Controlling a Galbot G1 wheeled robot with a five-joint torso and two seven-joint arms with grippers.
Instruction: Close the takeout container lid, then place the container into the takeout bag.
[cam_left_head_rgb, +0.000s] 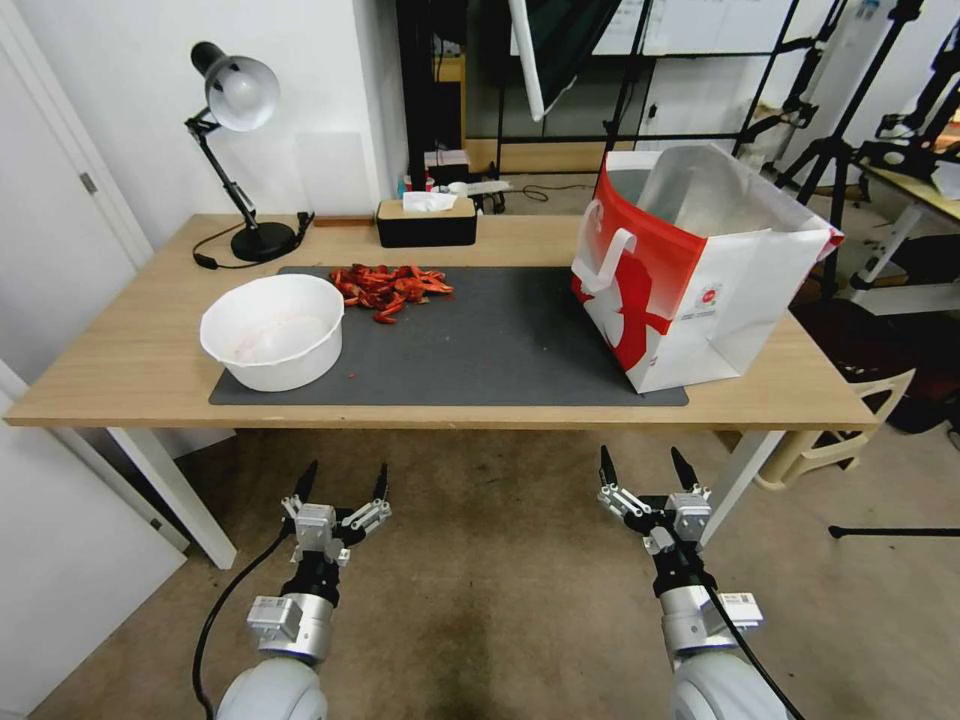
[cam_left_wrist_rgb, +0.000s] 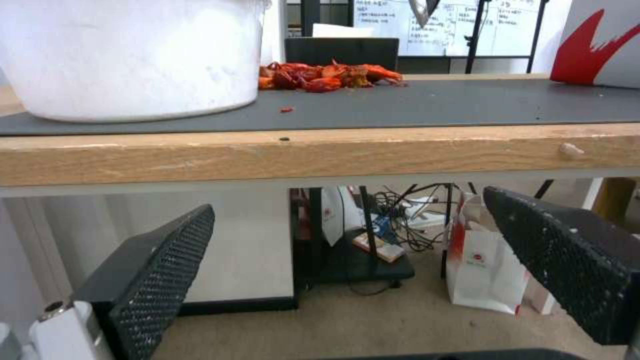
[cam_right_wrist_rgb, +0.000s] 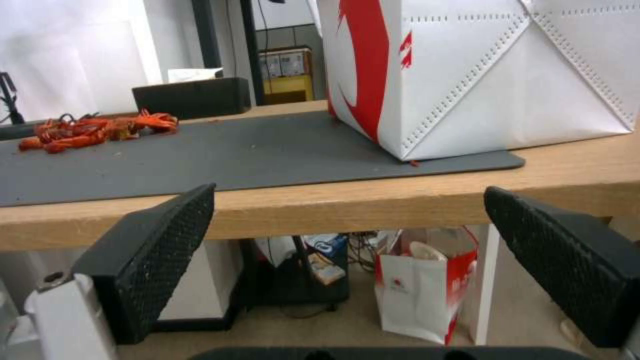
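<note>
The takeout bag stands open on the right end of the table, red and white with a silvery lining and a white handle facing left. Its side also appears in the left wrist view as the takeout bag and close up in the right wrist view as the takeout bag. The takeout container stands open on the left of the mat; its lid is out of view. My left gripper and right gripper hang below the table's front edge, both open and holding nothing. Each wrist view looks past its own gripper, the left gripper and the right gripper, at the table edge.
The round white takeout container sits on the left of the grey mat, with a pile of red crayfish shells behind it. A desk lamp and a black tissue box stand at the back. A small paper bag sits on the floor under the table.
</note>
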